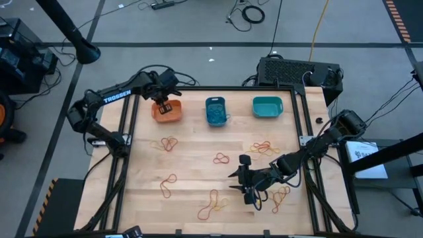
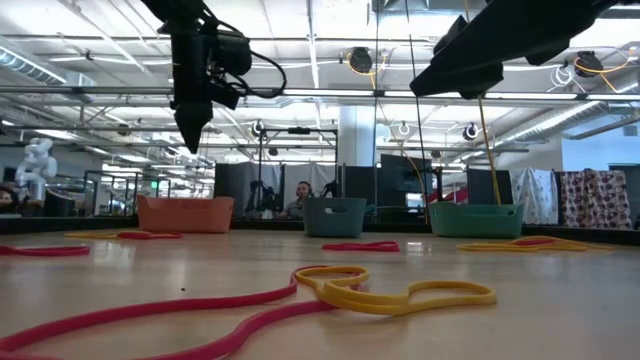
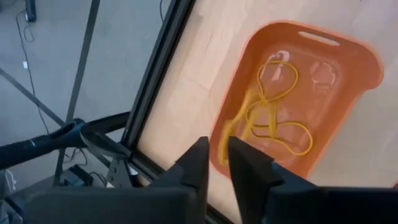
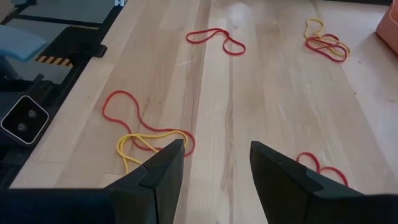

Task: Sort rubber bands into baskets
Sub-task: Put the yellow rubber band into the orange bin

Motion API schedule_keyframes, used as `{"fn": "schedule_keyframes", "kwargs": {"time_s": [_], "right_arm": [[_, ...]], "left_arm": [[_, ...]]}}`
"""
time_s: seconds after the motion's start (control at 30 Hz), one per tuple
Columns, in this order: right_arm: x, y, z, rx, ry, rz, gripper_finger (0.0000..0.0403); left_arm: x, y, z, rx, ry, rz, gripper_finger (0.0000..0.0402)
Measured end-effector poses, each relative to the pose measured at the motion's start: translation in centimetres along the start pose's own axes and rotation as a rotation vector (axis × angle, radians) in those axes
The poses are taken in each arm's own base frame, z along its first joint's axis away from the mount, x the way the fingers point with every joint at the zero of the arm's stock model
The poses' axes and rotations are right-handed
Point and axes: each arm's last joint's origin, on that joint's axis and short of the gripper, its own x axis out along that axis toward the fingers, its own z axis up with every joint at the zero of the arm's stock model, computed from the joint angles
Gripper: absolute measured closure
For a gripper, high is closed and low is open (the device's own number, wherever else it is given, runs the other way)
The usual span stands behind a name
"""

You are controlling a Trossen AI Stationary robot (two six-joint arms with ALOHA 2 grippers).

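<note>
A light wooden table (image 1: 198,165) framed by black rails carries the whole scene, with grey floor, loose cables and a black equipment box (image 1: 291,69) beyond its far edge. Along that far edge stand three baskets in a row, well apart from one another: the orange basket (image 1: 167,111) on the left, the blue basket (image 1: 216,110) in the middle, the teal basket (image 1: 267,107) on the right.

The left arm reaches over the orange basket, its left gripper (image 3: 216,163) hanging above the tub's near rim with the fingers slightly parted and nothing between them. Directly below, yellow rubber bands (image 3: 270,109) lie tangled on the basket's floor. Blue bands lie inside the blue basket.

The right arm stretches low across the near right part of the table, its right gripper (image 4: 213,165) partly open and empty above bare wood, with a red-and-yellow tangle (image 4: 144,134) just beside one finger.

Loose rubber bands are scattered over the tabletop: a red and yellow cluster (image 1: 165,143) near the orange basket, a red loop (image 1: 221,158) at centre, a mixed cluster (image 1: 264,147) toward the right, a single red band (image 1: 168,186) on the near left and a red and yellow tangle (image 1: 213,203) at the near edge. From table level, workstations and a seated person (image 2: 298,200) show behind the baskets.
</note>
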Motion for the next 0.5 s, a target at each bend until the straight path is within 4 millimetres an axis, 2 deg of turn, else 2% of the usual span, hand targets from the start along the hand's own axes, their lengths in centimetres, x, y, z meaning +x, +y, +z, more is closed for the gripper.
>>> {"fn": "schedule_keyframes", "kwargs": {"time_s": [0.17, 0.3, 0.37, 0.5], "right_arm": [[0.0, 0.0, 0.0, 0.021, 0.0, 0.0, 0.0225], [0.0, 0.0, 0.0, 0.027, 0.0, 0.0, 0.0225], [0.0, 0.0, 0.0, 0.027, 0.0, 0.0, 0.0225], [0.0, 0.0, 0.0, 0.051, -0.001, 0.0, 0.0225]], "left_arm": [[0.0, 0.0, 0.0, 0.001, 0.005, 0.001, 0.0288], [0.0, -0.2, 0.0, -0.02, 0.0, -0.024, 0.0276], [-0.1, -0.5, 0.0, -0.058, -0.022, -0.142, 0.0275], [-1.0, -2.6, 0.5, -0.061, -0.113, -0.574, 0.0274]]}}
